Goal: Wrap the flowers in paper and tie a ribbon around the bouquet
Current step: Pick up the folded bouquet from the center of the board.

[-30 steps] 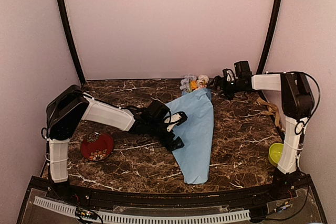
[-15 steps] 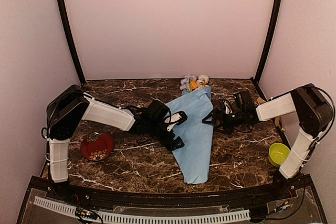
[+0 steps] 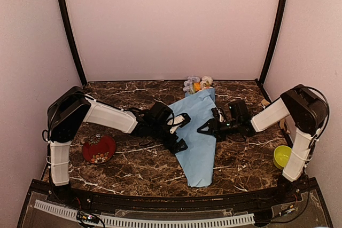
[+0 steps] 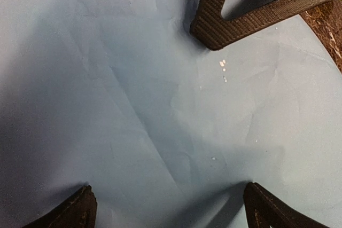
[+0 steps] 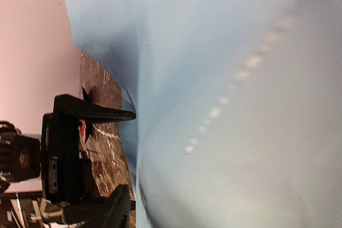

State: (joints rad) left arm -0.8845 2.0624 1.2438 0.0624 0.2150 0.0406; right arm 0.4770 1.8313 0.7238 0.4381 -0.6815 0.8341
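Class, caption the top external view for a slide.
Left hand and right hand at opposite sides of the bouquet.

No legible text, labels, brands, numbers or signs in any view, paper [image 3: 200, 132] face plain, red dish [image 3: 99, 149] pattern too small to read.

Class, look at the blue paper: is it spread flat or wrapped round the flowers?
Wrapped. The paper lies as a long cone, narrow end nearest, with the flowers poking out of its far end.
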